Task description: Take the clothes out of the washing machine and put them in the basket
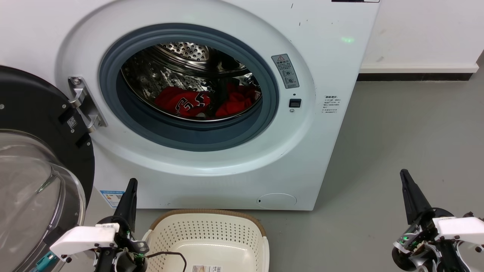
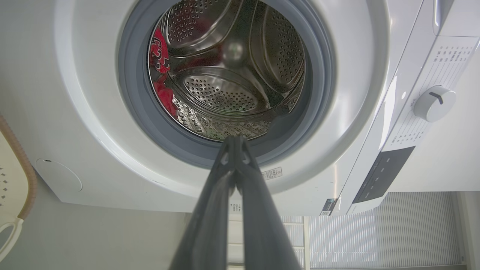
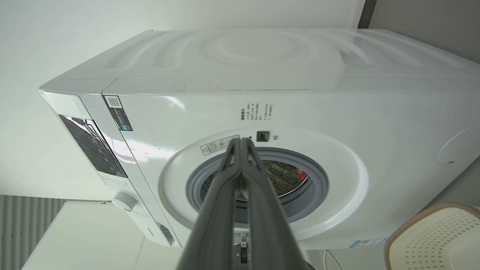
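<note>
Head view: the washing machine [image 1: 332, 56] fills the upper frame, with its door [image 1: 34, 113] swung open at the left edge.
Clothes: the clothes [image 1: 211, 102] are a red heap on the bottom of the steel drum [image 1: 181, 51], above frame centre and behind the grey gasket [image 1: 113, 102].
Long axis: the heap runs left to right. The jersey [image 1: 185, 102] with its numerals is on the left, and a plain red bundle touches it on the right.
Left tool: the left tool [image 1: 131, 185] sits at lower left, pointing up the frame. Its fingers are pressed together and hold nothing.
Right tool: the right tool [image 1: 404, 176] sits at lower right over the grey floor [image 1: 397, 124]. It too is pressed together and empty.
Key relation: the clothes lie up and slightly right of the left tool, and up and far left of the right tool. The left arm looks the nearer one and points almost straight at the opening.
Left wrist view: the closed tips [image 2: 235, 141] point at the lower gasket, with red cloth at the drum's left side.
Basket: the basket [image 1: 208, 213] stands at bottom centre, just below the machine and beside the left tool.
Basket contents: there are no clothes in it, only a label on its base.
Progress: judged from this, unloading has not begun.
</note>
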Available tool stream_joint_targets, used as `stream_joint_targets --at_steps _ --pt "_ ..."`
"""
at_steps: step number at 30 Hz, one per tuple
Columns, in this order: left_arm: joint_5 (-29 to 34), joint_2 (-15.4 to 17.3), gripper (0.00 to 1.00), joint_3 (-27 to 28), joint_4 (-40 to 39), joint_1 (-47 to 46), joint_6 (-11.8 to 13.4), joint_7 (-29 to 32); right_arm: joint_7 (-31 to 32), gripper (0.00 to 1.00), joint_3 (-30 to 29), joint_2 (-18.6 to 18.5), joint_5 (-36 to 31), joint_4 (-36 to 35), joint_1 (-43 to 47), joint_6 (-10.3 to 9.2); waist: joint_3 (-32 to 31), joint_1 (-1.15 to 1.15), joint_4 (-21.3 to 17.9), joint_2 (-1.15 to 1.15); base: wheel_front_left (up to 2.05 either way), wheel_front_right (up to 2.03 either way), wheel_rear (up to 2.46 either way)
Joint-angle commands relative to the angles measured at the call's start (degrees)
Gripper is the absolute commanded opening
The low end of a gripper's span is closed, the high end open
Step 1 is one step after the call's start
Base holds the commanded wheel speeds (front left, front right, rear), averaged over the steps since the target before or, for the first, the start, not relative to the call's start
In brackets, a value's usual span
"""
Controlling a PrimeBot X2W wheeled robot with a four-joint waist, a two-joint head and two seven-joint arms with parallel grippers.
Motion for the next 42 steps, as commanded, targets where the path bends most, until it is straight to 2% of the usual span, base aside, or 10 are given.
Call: stream_joint_targets --at_steps 1,32,33,42 --pt "-0.12 -0.13 0.0 0.16 -0.03 -0.35 -0.16 0.1 0.03 0.0 0.03 0.2 -0.26 0.07 -0.69 -0.02 0.0 0.0 0.0 0.0 0.0 0.0 0.0" --pt "-0.12 -0.13 0.0 0.16 -0.03 -0.35 -0.16 0.1 0.03 0.0 0.04 0.2 -0.26 0.07 -0.69 -0.02 0.0 0.0 0.0 0.0 0.0 0.0 0.0" --pt "0.0 0.0 1.0 0.0 0.0 0.0 0.0 0.0 0.0 1.0 0.0 0.0 0.0 0.0 0.0 0.0 0.0 0.0 0.0 0.0 0.0 0.0 0.0" --pt "1.33 -0.11 1.0 0.1 0.6 1.81 0.0 -1.67 -1.66 1.0 0.37 0.05 -0.84 0.47 1.85 0.0 0.07 0.0 -0.05 0.0 0.0 0.0 0.0"
